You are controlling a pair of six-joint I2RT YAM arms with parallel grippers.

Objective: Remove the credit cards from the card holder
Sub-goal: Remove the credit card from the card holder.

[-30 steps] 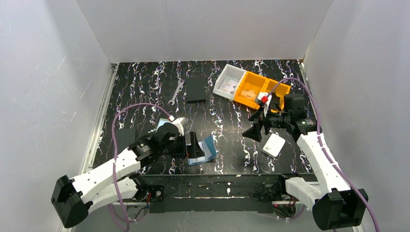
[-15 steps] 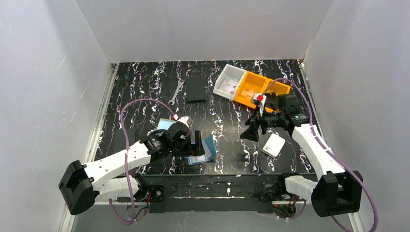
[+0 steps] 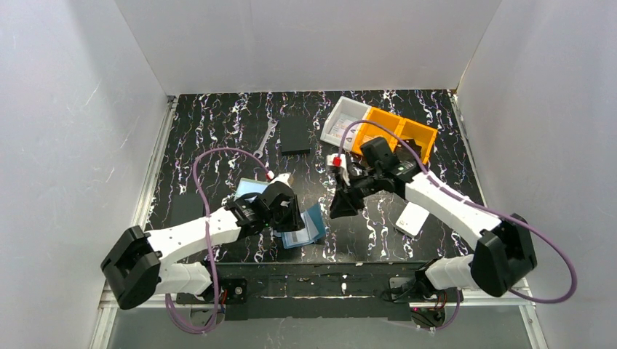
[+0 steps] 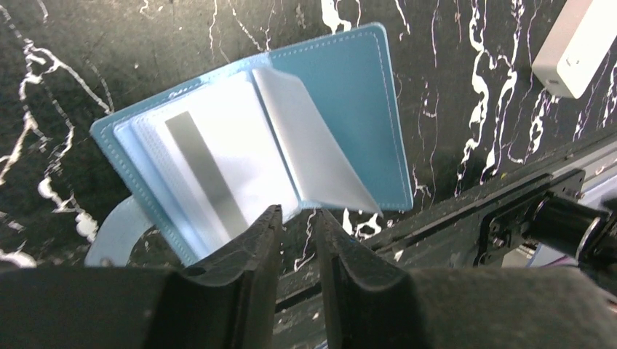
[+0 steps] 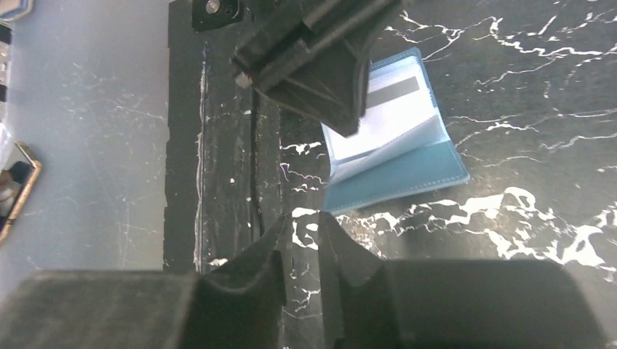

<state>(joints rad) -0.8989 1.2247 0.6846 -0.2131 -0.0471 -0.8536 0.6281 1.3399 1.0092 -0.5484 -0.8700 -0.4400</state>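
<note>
Two arms reach over the black marbled table. The left gripper hangs just over the near edge of the card holder, its fingers drawn in to a narrow slit with nothing between them. The right gripper is pinched just as narrow and is also empty; it is near the holder but apart from it.

The holder lies spread open close to the table's front edge. It looks light and floppy and would likely slide or lift unless its blue cover is pinned.

One of the credit cards shows a grey stripe inside a pocket. It is probably stiff, thin and slick, best nipped by an exposed edge, though which side the pocket opens cannot be told. A clear leaf stands half-turned and limp.
</note>
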